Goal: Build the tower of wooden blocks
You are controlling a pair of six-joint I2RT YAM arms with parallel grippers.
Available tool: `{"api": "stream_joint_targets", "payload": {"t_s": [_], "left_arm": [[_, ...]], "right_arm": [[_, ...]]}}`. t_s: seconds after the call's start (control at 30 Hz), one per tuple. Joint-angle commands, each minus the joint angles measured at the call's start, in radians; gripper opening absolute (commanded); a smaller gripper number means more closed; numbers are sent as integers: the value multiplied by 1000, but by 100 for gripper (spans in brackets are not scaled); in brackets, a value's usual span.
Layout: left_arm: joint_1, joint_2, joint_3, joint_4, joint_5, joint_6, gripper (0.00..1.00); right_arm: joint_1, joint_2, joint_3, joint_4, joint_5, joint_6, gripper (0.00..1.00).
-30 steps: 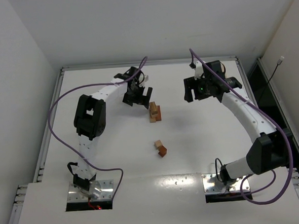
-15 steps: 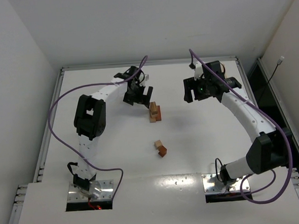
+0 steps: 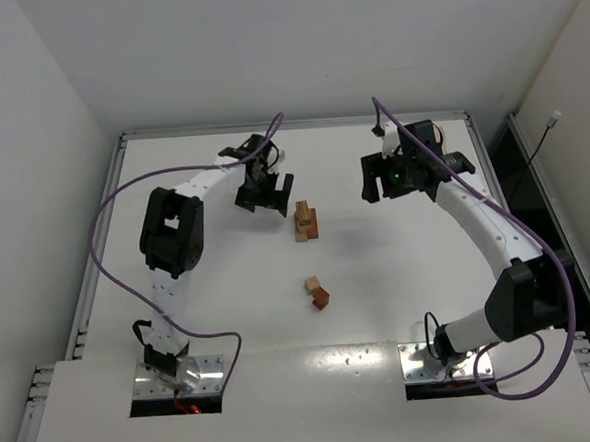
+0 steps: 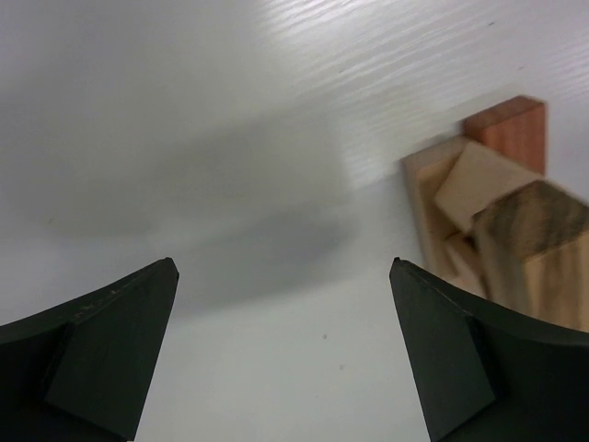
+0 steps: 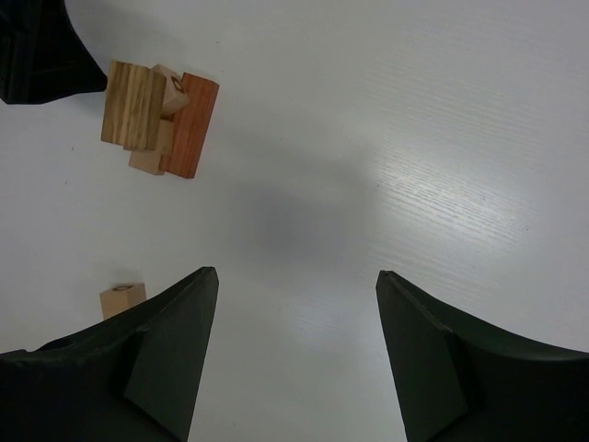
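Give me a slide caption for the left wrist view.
Open left gripper beside the block tower, nothing between its fingers.

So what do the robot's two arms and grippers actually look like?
The left arm and right arm match: white links, chunky black joint housings, metal base plates. A purple cable loops along each. The left gripper and right gripper are black with matte wedge-shaped fingers. A green light glows at the right wrist.

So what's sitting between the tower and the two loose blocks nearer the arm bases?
Nothing: the top external view shows only bare white table between the tower and the two loose blocks.
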Motion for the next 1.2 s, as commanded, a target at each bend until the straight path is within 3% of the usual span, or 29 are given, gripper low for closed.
{"api": "stream_joint_targets", "payload": {"t_s": [0.0, 0.1, 0.23, 0.43, 0.57, 0.67, 0.87, 1.17], "left_arm": [[78, -150, -67, 2, -50, -28, 99], [136, -257, -156, 2, -71, -38, 99], [234, -392, -271, 11, -61, -61, 99], [452, -555, -461, 8, 5, -25, 99], [549, -624, -512, -26, 99, 32, 99], [569, -655, -524, -35, 123, 54, 99], [569, -675, -534, -44, 163, 81, 99], [569, -634, -534, -55, 220, 91, 99]], "right_arm": [[6, 17, 0, 31, -30, -9, 67], [32, 17, 0, 31, -74, -53, 69], [138, 28, 0, 7, -114, -238, 85], [385, 7, -125, -49, -82, -545, 84], [471, -73, -268, -12, -149, -688, 73], [491, -134, -351, 8, -211, -775, 73], [448, -278, -567, 108, -532, -926, 73], [414, -239, -489, -79, -763, -1133, 73]]}}
